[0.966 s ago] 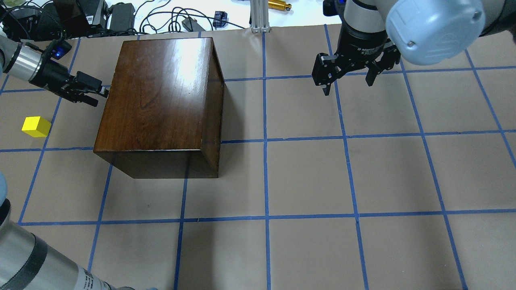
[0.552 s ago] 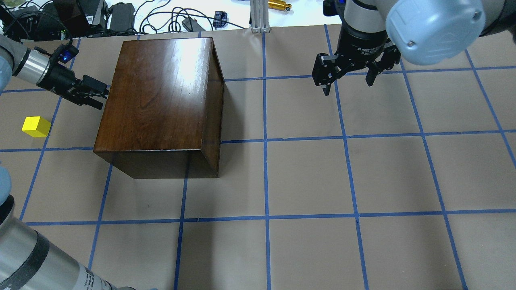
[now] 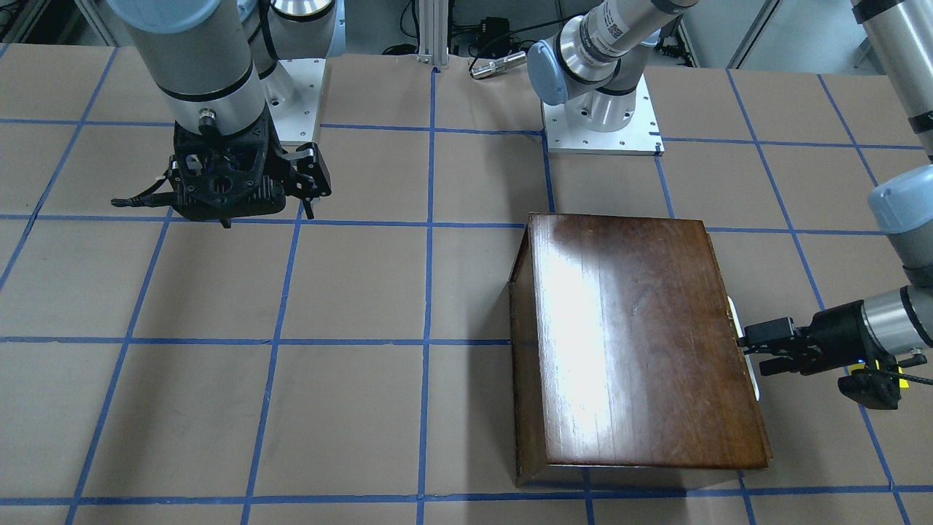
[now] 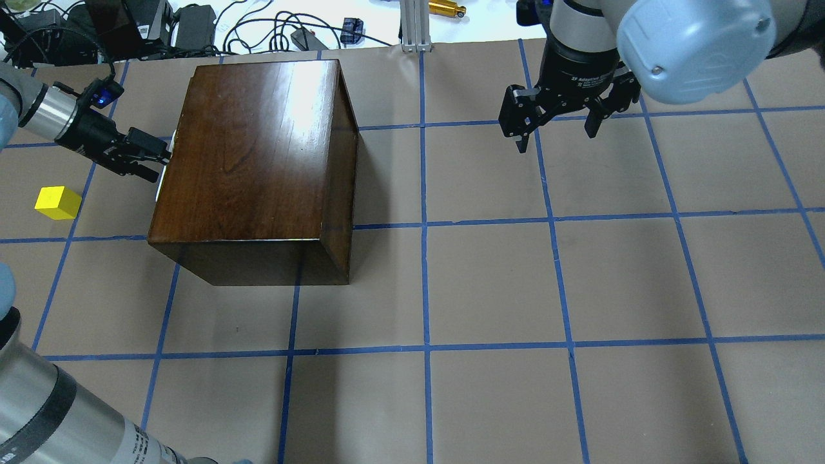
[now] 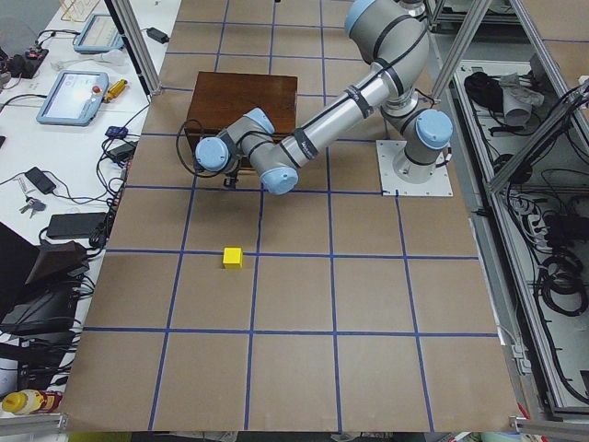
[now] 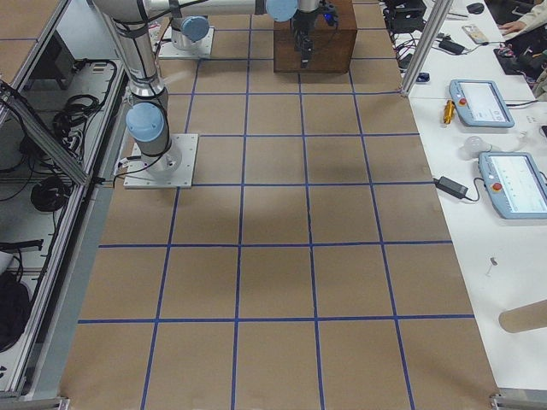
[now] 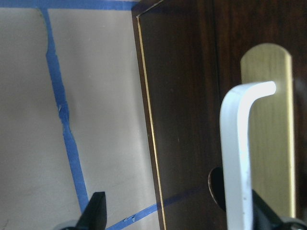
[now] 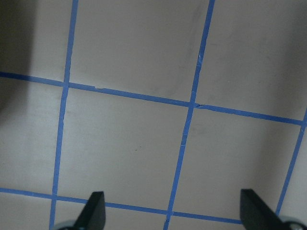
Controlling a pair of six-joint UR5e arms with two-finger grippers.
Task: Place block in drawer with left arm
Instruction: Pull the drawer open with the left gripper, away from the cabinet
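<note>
The block [image 4: 58,202] is sitting untouched on the paper-covered table [image 4: 515,290] near the left edge of the overhead frame, well apart from the drawer [image 7: 182,120], so the placing itself is not yet done. I am judging the task to be at the drawer-opening step. The left gripper [image 4: 156,161] is reaching steeply down at the wooden box [image 4: 258,148] from the frame's left. In the wrist view its jaws are standing spread, with the white handle [image 7: 236,158] lying between them, close to the right-hand finger. I am seeing no pale tray showing, so the drawer is looking shut or barely out; I cannot tell which.

What is remaining: pulling the drawer out, going back for the block, gripping it and dropping it in. The right gripper [image 4: 556,138] is hanging released over bare table at the upper right, well clear. Cables and a power brick [image 4: 193,22] are lying beyond the table's top edge, beside an aluminium post [image 4: 416,26]. Nothing is standing between block and drawer.
</note>
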